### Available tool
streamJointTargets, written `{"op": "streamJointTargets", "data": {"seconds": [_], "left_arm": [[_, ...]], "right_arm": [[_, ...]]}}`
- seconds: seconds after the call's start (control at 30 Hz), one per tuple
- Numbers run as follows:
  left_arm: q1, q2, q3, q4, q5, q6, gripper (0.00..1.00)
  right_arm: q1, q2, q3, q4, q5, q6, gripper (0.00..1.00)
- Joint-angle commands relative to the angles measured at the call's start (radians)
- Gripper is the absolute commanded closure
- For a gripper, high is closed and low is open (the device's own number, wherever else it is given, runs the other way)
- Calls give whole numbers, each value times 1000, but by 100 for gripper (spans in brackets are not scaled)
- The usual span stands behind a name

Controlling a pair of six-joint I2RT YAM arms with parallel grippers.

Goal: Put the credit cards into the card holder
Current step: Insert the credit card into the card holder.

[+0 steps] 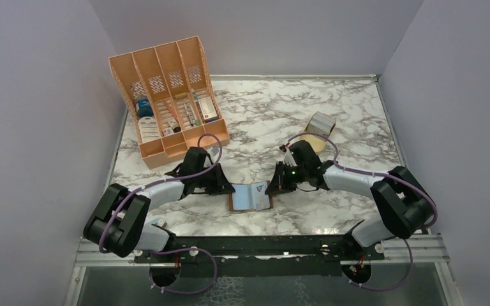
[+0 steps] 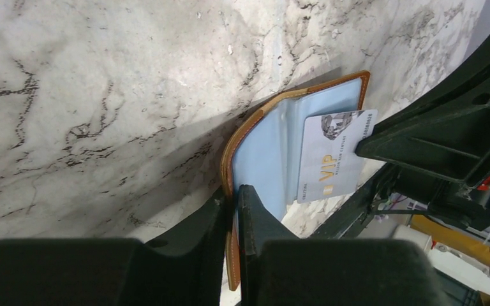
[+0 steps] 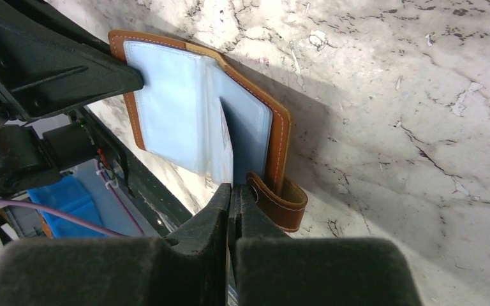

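The brown leather card holder (image 1: 251, 197) lies open on the marble between both arms, its bluish sleeves (image 2: 261, 153) facing up. My left gripper (image 2: 236, 194) is shut on the edge of its left cover (image 1: 228, 188). A pale credit card (image 2: 328, 156) marked VIP stands partly inside a sleeve, with my right gripper (image 2: 359, 150) shut on its outer end. In the right wrist view that card (image 3: 226, 146) shows edge-on ahead of the shut right gripper (image 3: 231, 190), beside the snap tab (image 3: 281, 204). More credit cards (image 1: 323, 121) sit stacked at the back right.
The card stack rests on a small tan wooden stand (image 1: 309, 141). A big orange slotted organiser (image 1: 166, 102) with small boxes and bottles stands at the back left. Grey walls close in three sides. A black rail (image 1: 261, 242) runs along the near table edge.
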Motion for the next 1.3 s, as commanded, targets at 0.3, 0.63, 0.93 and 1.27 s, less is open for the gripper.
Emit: {"op": "streamJointTargets", "data": {"seconds": [0.3,0.63,0.93,1.27], "left_arm": [[-4,-37,49,-179,-151,73,66],[-4,-30,34,-119,-75,68,93],[-3,4,34,-93,-66,60,100],[-4,19,33,-80,-59,55,100]], "right_arm": [[4,26,-7,-28,95,-51,99],[4,29,-9,3,54,-41,99],[4,3,-18,149,-77,31,99],[4,29,-1,171,-62,28,99]]}}
